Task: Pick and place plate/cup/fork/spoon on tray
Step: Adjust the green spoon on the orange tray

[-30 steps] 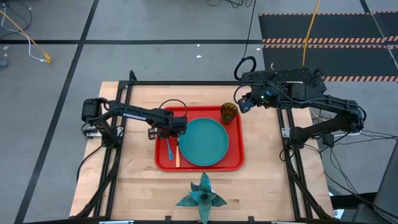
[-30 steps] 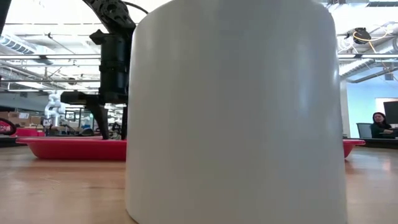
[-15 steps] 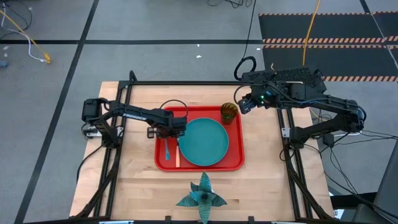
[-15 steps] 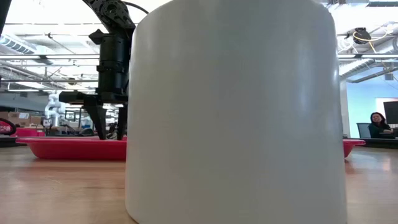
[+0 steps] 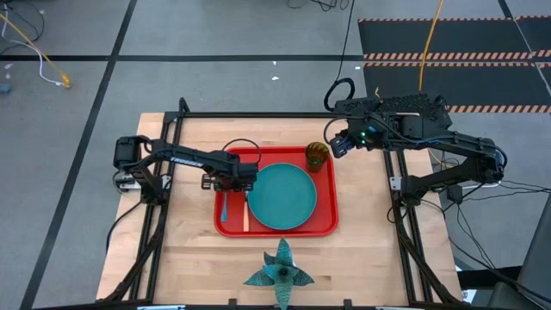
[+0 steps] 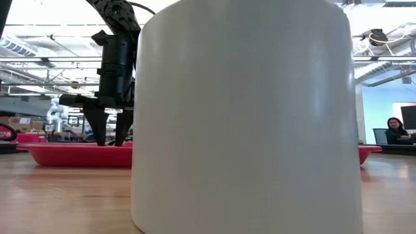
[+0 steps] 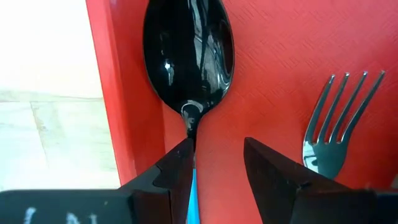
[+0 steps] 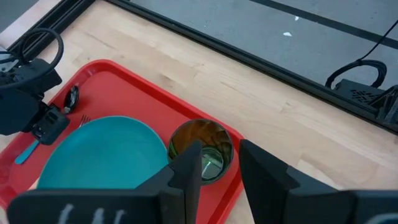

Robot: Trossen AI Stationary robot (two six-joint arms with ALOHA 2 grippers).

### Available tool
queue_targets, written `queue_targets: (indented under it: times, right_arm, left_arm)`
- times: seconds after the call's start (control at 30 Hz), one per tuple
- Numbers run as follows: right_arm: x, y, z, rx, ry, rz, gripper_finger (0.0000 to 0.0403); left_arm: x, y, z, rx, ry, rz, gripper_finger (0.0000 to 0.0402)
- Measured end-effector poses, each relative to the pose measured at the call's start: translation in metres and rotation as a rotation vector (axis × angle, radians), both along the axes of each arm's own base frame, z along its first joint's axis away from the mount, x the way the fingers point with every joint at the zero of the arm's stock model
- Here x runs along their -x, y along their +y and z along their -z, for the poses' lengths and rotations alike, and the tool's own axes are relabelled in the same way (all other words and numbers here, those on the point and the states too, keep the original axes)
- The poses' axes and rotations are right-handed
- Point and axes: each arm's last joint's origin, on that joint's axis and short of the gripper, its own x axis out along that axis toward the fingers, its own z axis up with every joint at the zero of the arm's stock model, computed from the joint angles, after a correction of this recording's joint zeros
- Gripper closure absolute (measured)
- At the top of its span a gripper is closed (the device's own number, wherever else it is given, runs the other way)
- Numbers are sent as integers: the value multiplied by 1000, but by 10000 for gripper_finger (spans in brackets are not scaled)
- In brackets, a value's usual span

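The red tray (image 5: 323, 226) holds the teal plate (image 5: 281, 195), and the olive cup (image 5: 317, 156) stands upright in its far right corner. The fork (image 5: 245, 215) and the blue-handled spoon (image 5: 224, 207) lie flat on its left strip. My left gripper (image 5: 225, 181) points down into that strip, open, its fingers (image 6: 99, 130) set apart over the spoon's handle. The spoon's dark bowl (image 7: 189, 56) lies beside the tray's left wall, and the fork's tines (image 7: 336, 118) are off to one side. My right gripper (image 8: 219, 152) hangs open, high above the cup. My left gripper comes from above with its fingers pointing down. The inner side of one finger (image 7: 179, 168) stands against the spoon's handle just behind the neck (image 7: 192, 134), while the other finger stands clear over bare tray. The spoon lies flat on the tray floor.
A tall white cylinder (image 6: 247, 117) stands close to the low camera and hides most of the table. A teal star-shaped object (image 5: 279, 274) lies near the front edge. Black frame rails (image 5: 172, 172) run along both sides. A person (image 6: 396, 127) sits far off in the room.
My left gripper has rolled about its downward axis while staying in place. The spoon has turned with it. Its blue handle end has swung toward the table's left edge and now lies along the tray's left wall, while the bowl end has stayed roughly where it was.
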Motion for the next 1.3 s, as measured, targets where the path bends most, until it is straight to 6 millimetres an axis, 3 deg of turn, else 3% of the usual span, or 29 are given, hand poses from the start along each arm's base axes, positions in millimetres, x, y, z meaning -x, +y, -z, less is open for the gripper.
queue_targets:
  times: [1.13, 1.3]
  right_arm:
    - [0, 0, 0, -3, -4, 5, 303]
    - [0, 0, 0, -3, -4, 5, 303]
  left_arm:
    - [-2, -8, 0, 27, -15, -4, 256]
    - [-1, -8, -8, 29, -50, -16, 256]
